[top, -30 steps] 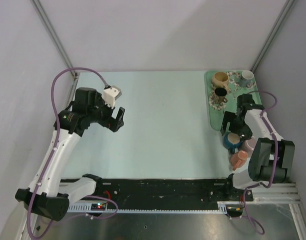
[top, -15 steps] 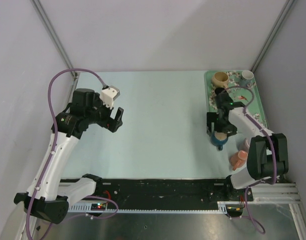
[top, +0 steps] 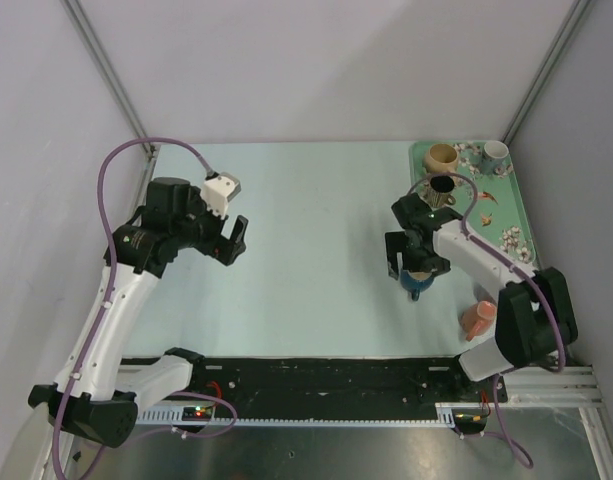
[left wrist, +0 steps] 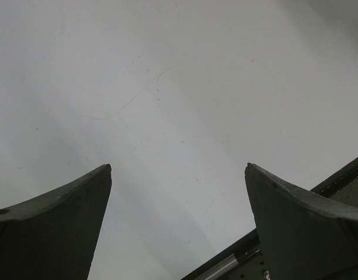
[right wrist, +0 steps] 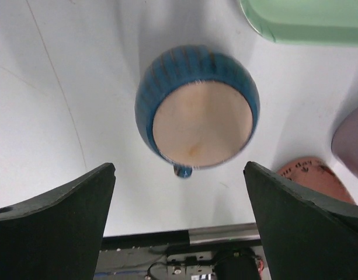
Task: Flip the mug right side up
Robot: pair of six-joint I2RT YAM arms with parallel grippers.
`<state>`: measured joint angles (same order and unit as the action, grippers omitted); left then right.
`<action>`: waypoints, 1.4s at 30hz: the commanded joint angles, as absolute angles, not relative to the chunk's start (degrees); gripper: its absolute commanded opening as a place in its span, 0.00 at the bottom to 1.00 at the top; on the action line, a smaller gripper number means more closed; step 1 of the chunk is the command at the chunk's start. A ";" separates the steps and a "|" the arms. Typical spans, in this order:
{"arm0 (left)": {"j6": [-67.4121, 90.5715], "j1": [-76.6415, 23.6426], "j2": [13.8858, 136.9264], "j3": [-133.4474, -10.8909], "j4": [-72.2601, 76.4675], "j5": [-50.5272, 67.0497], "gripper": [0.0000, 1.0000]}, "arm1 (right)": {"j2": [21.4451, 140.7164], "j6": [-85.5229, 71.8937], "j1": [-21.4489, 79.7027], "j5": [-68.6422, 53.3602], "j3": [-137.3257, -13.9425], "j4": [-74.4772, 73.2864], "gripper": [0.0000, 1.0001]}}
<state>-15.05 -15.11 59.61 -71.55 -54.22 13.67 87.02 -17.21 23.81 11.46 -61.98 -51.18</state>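
Note:
The blue ribbed mug (right wrist: 196,108) stands upside down on the table, its flat tan base facing up and its small handle (right wrist: 183,171) toward the near edge. In the top view the mug (top: 418,285) sits in front of the tray's near left corner. My right gripper (right wrist: 179,166) is open and empty above it, with the mug just beyond the fingertips; in the top view the gripper (top: 410,266) hovers over the mug. My left gripper (left wrist: 178,165) is open and empty over bare table on the left side (top: 231,238).
A green tray (top: 476,215) at the back right holds a tan mug (top: 441,157), a dark-lined mug (top: 441,186) and a grey mug (top: 497,151). A pink mug (top: 478,317) lies near the right arm's base. A purple mug (right wrist: 351,143) is right of the blue one.
My right arm has swung left, away from the tray. The blue mug now sits further left on the table, beneath the gripper. The left arm has barely moved.

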 commanded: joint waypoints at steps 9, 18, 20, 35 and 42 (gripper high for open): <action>-15.15 -15.34 59.52 -71.04 -53.51 14.41 1.00 | 72.89 -32.15 24.91 14.94 -52.86 -51.56 0.91; -15.16 -15.44 58.47 -70.68 -53.46 14.50 1.00 | 77.56 -32.88 25.34 14.04 -46.89 -41.06 0.60; -15.54 -15.44 57.77 -70.38 -53.44 14.61 1.00 | 79.44 -32.63 25.45 13.95 -46.44 -39.80 0.59; -15.13 -15.56 56.74 -69.29 -53.48 14.67 1.00 | 85.40 -31.91 24.96 16.05 -46.17 -32.47 0.03; -14.81 -15.63 56.57 -68.72 -53.48 16.63 1.00 | 80.72 -28.64 26.69 13.66 -46.14 -32.44 0.00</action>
<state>-15.05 -15.27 57.65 -69.10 -54.30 14.28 84.66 -30.79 25.39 14.13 -46.13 -34.39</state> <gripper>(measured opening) 0.996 0.173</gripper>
